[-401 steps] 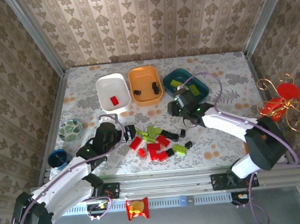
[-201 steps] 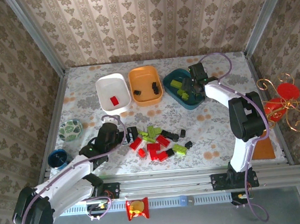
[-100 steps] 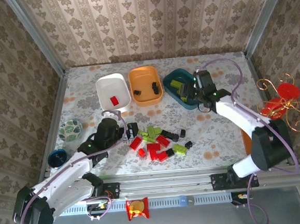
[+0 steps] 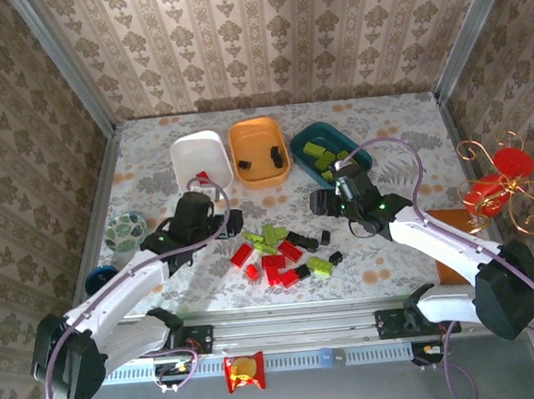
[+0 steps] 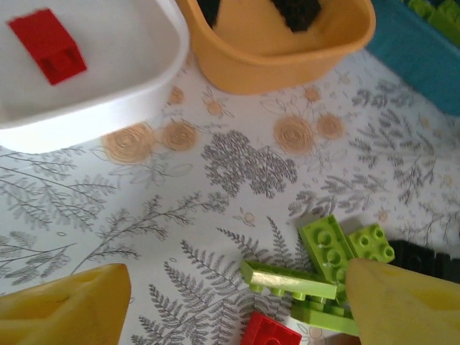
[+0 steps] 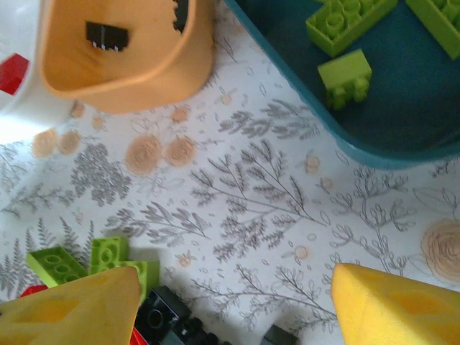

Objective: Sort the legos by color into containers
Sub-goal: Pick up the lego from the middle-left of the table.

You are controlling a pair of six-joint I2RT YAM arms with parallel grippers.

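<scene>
left gripper (image 5: 233, 287) jaws apart, empty, right gripper (image 6: 233, 284) apart, empty, near loose legos (image 4: 276, 259)

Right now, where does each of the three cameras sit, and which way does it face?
Top external: fixed above and behind the arms, facing down at the table and lego pile; both arms show, with left gripper and right gripper.
Left wrist: on the left arm, facing down at white tray and green legos; its yellow fingers show.
Right wrist: on the right arm, facing down at teal tray; its yellow fingers show.
Shared: both wrist views catch the orange tray.
</scene>
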